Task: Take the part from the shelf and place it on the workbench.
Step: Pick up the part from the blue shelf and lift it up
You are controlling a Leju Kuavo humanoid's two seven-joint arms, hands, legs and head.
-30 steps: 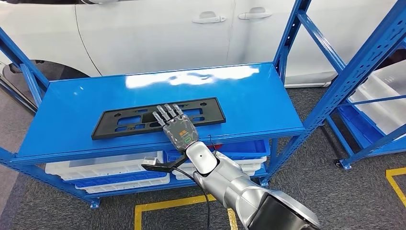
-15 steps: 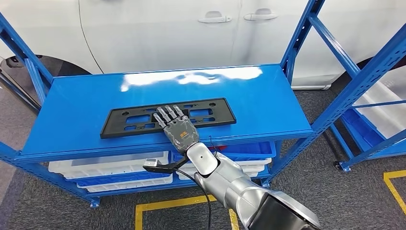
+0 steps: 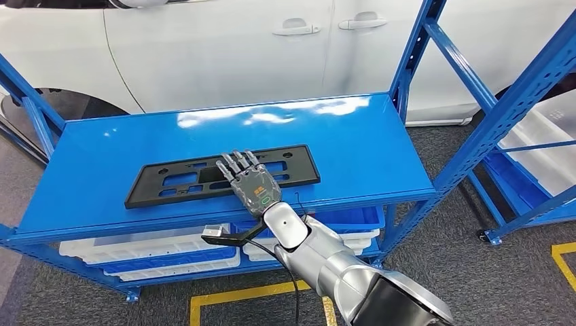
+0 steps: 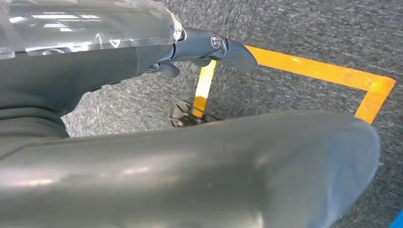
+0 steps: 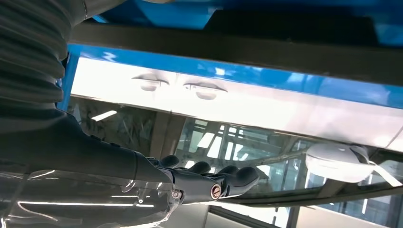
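White car (image 3: 224, 47) is sitting well beyond the right hand, doors facing the robot. Blue shelf (image 3: 367, 146) is standing betw. car and robot, its top deck lying under the hand; a 2nd blue rack (image 3: 523, 88) is standing off to the hand's right. White bins (image 3: 149, 244) are sitting on the lower level, below the hand.

The part, a long black licence-plate frame (image 3: 170, 185), is lying flat on the top deck near the front edge, running out to both sides of the hand, more to its left.

Right hand (image 3: 251, 180) is reaching over the front edge w/ fingers (image 3: 234, 163) stretched out flat & apart, lying on or just above the frame's mid section; can't tell if touching. It's holding nothing. Left hand (image 4: 209, 47) is hanging by the floor near yellow tape (image 4: 309, 71), fingers stretched out, nothing in it.

Step, judging: approach / pre-grasp, pick not yet done. Next move prob. needs the fingers hooking a rail or the far edge, thumb coming under the near edge, then lifting level. Frame is thin and long, so an off-centre grip could be tipping it.
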